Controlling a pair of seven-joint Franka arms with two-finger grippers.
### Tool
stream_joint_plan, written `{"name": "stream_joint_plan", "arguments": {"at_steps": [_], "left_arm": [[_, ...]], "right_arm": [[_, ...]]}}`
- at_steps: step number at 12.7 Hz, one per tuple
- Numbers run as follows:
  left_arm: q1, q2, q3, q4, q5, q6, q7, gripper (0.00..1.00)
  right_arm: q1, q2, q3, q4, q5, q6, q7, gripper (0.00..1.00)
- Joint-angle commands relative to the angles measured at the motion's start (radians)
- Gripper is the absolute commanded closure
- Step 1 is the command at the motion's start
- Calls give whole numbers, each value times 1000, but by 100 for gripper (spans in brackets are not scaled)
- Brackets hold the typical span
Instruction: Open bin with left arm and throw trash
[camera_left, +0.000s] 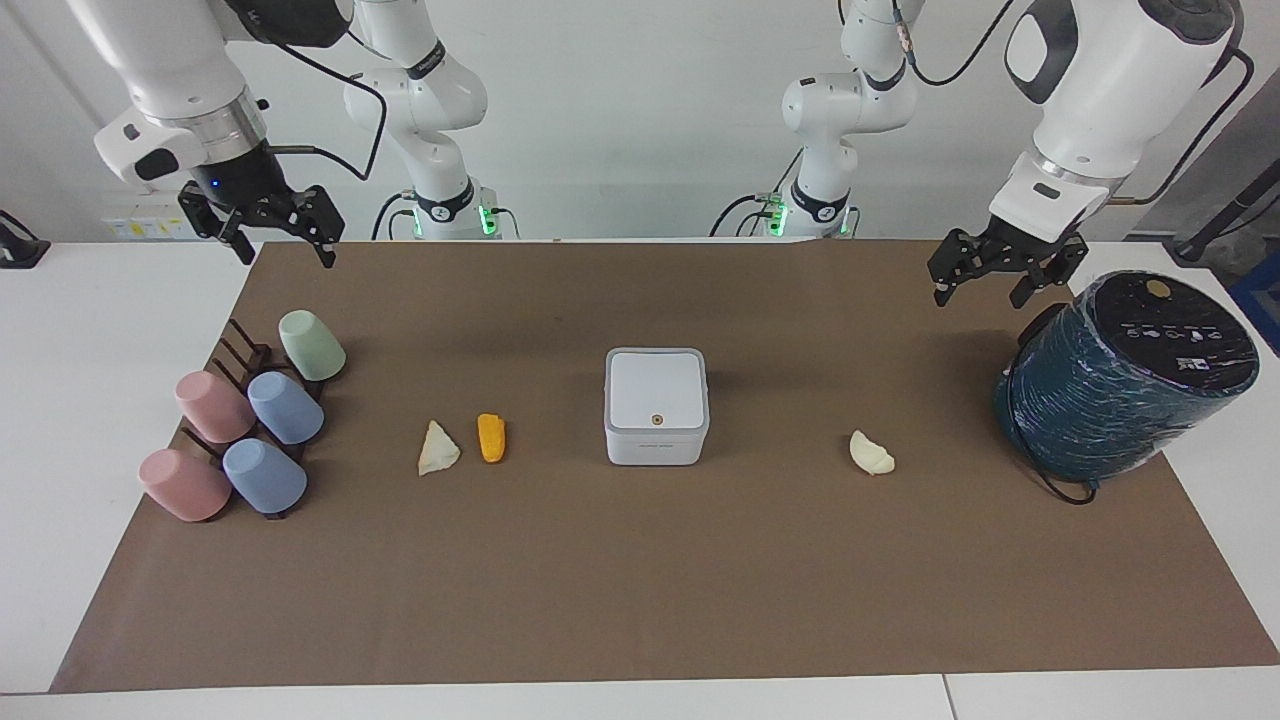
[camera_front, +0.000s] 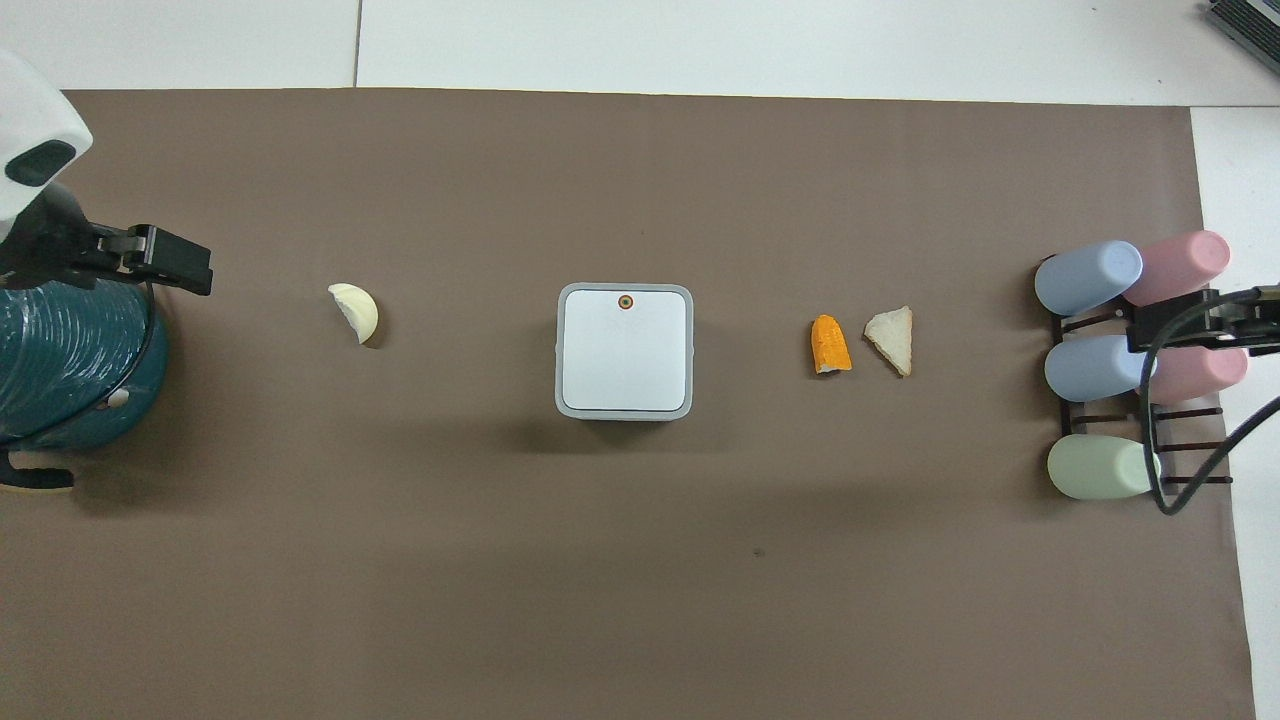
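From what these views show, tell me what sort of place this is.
Probably a robotics lab test bench: a brown mat on a white table, staged props such as the bin and a cup rack, bare white walls.

Overhead, you see the teal cylinder (camera_front: 70, 370) cut by the edge, and the right gripper (camera_front: 1200, 322) hides part of a pink cup (camera_front: 1205, 370).

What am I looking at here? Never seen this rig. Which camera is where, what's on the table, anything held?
Two white robot arms work at a table with a brown mat. One camera faces them from across the table; the other looks down from above their end. Mid-mat sits a small white bin, lid shut. Scraps lie beside it: an orange piece, a cream wedge, another cream piece. Pastel cups on a rack and a teal cylinder stand at the ends. The left gripper and right gripper hang open, holding nothing.
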Motion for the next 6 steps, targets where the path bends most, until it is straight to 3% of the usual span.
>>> {"name": "stream_joint_plan", "arguments": {"at_steps": [1,6], "left_arm": [[-14,-30,7,-41,6,28,3,0],[-90,-51,6,-98,5,100,-76,0]], "right_arm": [[-2,-17,4,-19,-3,4,4,0],[-1,-19,4,-26,-3,4,-14,0]]}}
